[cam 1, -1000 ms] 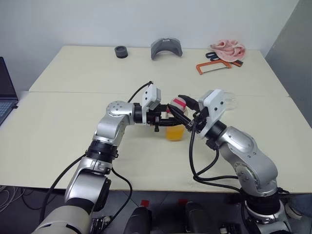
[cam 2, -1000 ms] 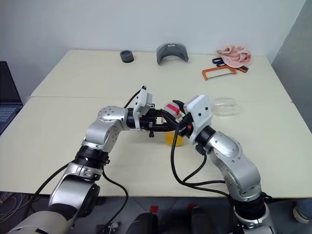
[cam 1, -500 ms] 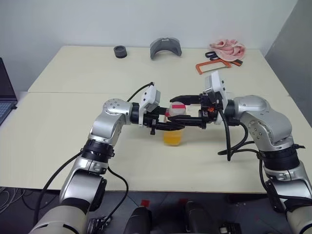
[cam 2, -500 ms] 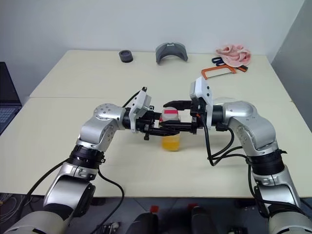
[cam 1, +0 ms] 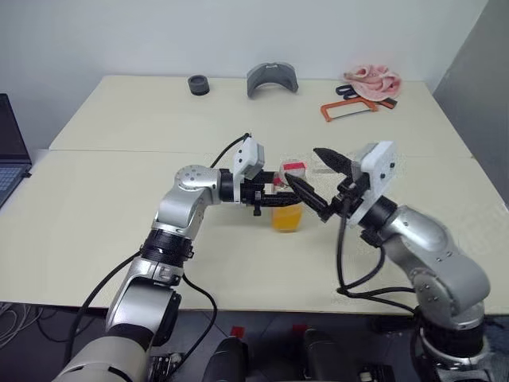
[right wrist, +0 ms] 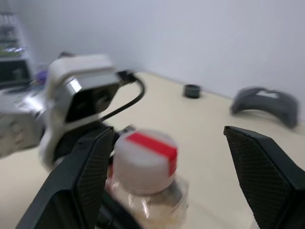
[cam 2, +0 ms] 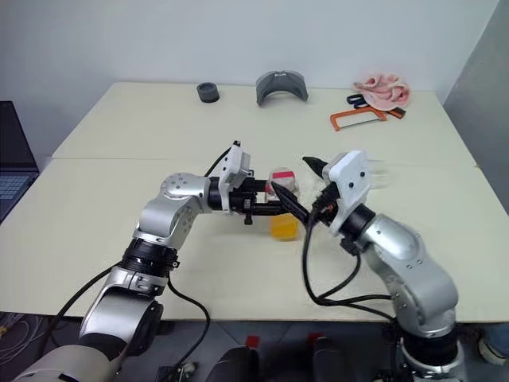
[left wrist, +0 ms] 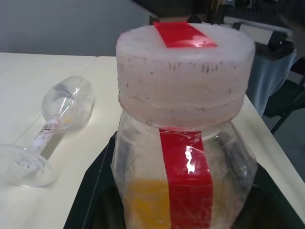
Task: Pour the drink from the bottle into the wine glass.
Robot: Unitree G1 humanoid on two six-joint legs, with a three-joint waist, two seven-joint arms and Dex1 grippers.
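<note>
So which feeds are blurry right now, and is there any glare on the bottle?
Right wrist view: smeared by motion, bottle cap soft. Left wrist view: sharp, with a bright glint on the red label stripe; wine glass readable. Head views: evenly lit, clear.

Bottle: clear, red stripe, white cap; orange drink; clear wine glass.

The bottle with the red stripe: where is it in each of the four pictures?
Left eye view: the bottle is at the table's middle, held by the left end effector.
Right eye view: middle again.
Left wrist view: close up, its cap uppermost.
Right wrist view: low, between the right end effector's open fingers.
Shared landmark: the cap's red stripe.
</note>
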